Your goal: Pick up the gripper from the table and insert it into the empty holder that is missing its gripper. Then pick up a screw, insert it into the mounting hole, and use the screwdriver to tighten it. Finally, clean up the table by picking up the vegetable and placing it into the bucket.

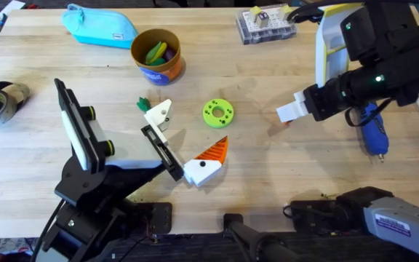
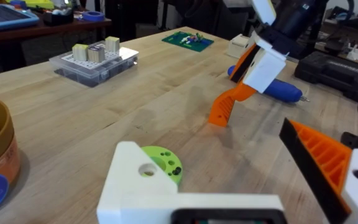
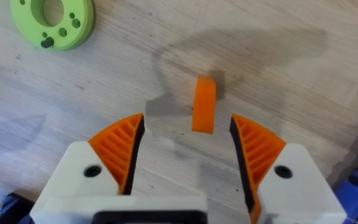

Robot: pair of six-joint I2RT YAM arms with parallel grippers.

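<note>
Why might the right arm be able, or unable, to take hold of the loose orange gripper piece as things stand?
Probably able: the right gripper hangs open directly over the gripper, which sits between its fingers with bare table around it.

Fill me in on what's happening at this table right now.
The right claw hangs open just above the gripper, the loose orange piece lying on the table, with one finger on either side of it; nothing is grasped yet. The left claw is held well above the table near the green ring. The screwdriver lies by the right arm, and the bucket stands farther back.
</note>
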